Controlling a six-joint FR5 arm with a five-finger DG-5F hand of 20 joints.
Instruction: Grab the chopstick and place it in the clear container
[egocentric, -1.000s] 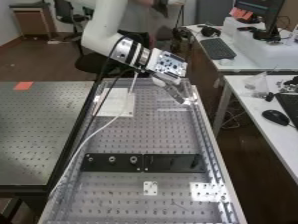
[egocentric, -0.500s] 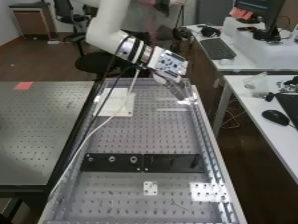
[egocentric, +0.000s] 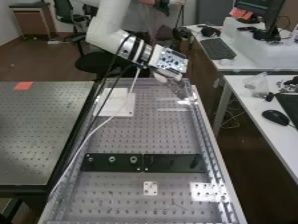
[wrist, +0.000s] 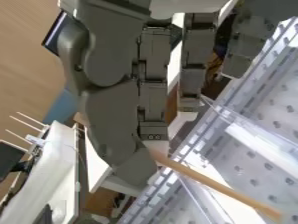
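Displaced slightly up in the high view, the hand clamps the chopstick between its digits near the perforated bench's far right corner. A white desk stands beyond the right edge.

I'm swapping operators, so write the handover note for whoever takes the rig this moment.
Hand: pinching the wooden chopstick near one end, at the far end of the perforated bench.
Chopstick: slants out from the fingertips, across what looks like the clear container in the wrist view; can't tell whether its tip is above or inside.
Done: chopstick grabbed.
Left: place it in the container and let go.
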